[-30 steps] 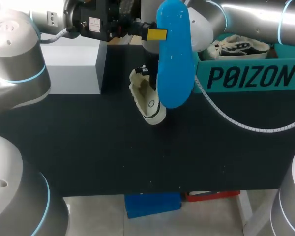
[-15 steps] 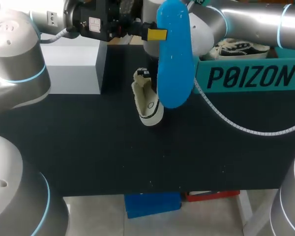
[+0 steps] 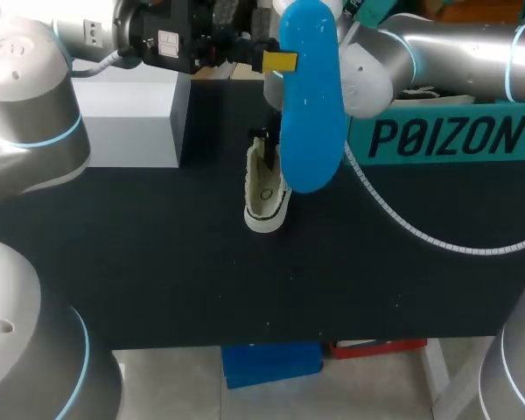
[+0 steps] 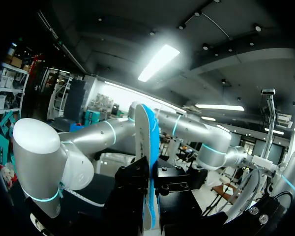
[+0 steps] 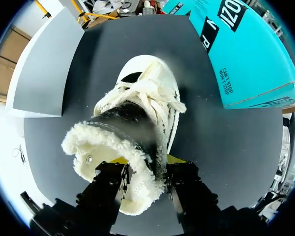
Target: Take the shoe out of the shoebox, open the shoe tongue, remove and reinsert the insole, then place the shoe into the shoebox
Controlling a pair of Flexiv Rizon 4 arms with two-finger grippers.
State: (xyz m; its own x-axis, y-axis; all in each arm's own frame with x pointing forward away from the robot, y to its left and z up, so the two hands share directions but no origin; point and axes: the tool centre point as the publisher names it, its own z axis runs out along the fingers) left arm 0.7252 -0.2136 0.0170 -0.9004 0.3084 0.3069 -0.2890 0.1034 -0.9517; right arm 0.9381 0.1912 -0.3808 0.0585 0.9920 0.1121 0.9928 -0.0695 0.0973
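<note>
Above the dark desk (image 3: pixel 157 262), clamping the already removed blue insole (image 3: pixel 308 105) upright in the left gripper's (image 4: pixel 148 194) fingers; just below, pinching the white shoe's (image 3: pixel 267 188) fleecy heel in the right gripper's (image 5: pixel 146 169) fingers. Awaiting reinsertion, then boxing in the teal shoebox (image 3: pixel 446 136), far right.

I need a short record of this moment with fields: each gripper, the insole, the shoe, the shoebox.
left gripper: shut on the insole
insole: blue, out of the shoe, held up off the table
right gripper: shut on the shoe's fleece collar
shoe: white, laced, over the table, outside the shoebox
shoebox: teal, on my right side
</note>
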